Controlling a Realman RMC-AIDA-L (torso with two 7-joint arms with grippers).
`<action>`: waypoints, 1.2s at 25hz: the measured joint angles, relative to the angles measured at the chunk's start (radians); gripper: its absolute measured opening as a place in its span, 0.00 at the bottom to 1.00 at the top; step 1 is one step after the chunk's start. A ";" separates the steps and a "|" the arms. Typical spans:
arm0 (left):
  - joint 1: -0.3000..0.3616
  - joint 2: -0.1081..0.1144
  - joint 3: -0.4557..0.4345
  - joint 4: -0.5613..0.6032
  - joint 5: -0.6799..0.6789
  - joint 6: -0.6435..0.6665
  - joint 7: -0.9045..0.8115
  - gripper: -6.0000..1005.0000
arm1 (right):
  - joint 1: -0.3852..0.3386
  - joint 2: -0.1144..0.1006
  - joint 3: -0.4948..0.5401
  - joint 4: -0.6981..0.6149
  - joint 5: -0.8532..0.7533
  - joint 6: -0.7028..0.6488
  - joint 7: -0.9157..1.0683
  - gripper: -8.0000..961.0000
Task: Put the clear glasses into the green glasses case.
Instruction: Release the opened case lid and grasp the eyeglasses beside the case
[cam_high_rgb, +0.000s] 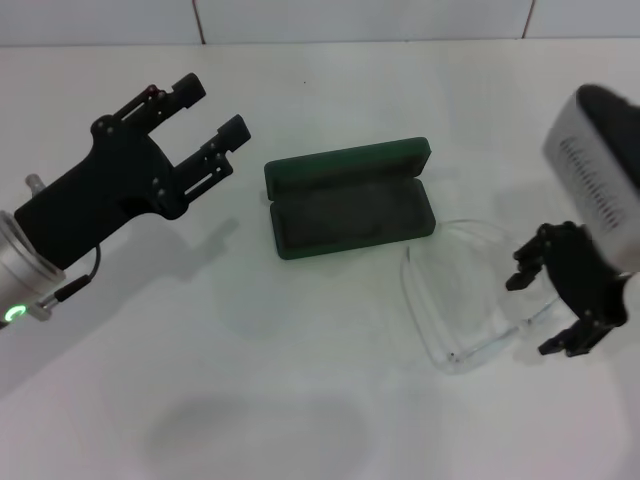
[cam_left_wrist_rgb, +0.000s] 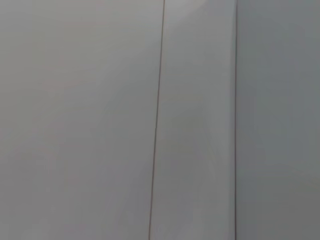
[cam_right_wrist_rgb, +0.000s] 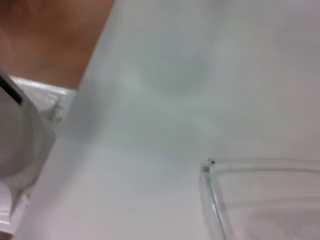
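Now the right gripper, fingers spread, straddles the glasses to pinch them; the open case waits beyond, left gripper spread, idle.

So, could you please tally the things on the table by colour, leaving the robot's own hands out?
Green: 1, the case, lying open.
Clear: 1, the glasses, beside the case, at the right hand.
Total: 2.
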 joint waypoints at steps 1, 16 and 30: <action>0.000 0.000 0.000 -0.001 0.000 0.000 0.000 0.68 | -0.002 0.001 -0.027 0.001 -0.002 0.024 0.002 0.75; 0.000 0.001 0.000 -0.003 0.007 -0.007 0.004 0.68 | 0.033 0.010 -0.236 0.109 -0.015 0.175 0.060 0.67; 0.012 0.000 0.004 -0.021 0.006 0.001 -0.010 0.68 | 0.027 0.006 -0.232 0.095 -0.015 0.159 0.102 0.24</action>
